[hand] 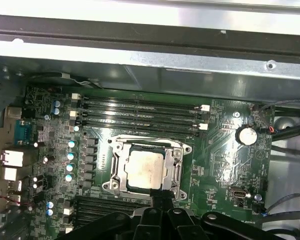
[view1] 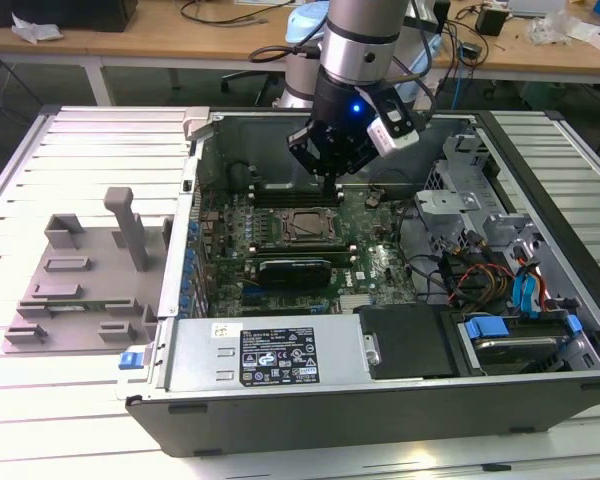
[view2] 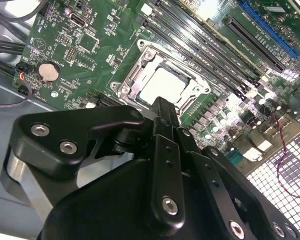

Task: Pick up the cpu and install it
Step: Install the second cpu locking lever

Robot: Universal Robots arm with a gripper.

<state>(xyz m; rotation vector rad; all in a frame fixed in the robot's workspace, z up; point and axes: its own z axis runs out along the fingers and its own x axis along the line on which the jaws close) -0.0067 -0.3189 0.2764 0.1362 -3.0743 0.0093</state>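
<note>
On the exterior view's left, a grey plastic tray point(view1: 80, 280) lies on the slatted table point(view1: 20, 180) beside the open computer case point(view1: 380, 400). Further right, the gripper point(view1: 336, 176) hangs over the green board point(view1: 380, 262). The cpu point(hand: 146, 169) point(view2: 163, 86) sits flat in its socket point(hand: 117, 175), metal frame around it, in both wrist views. The fingers point(view2: 165, 117) are pressed together on nothing, above the chip. The chip looks light, stiff and smooth-topped, and probably fragile underneath; its bare outer edges seem the safest hold.
</note>
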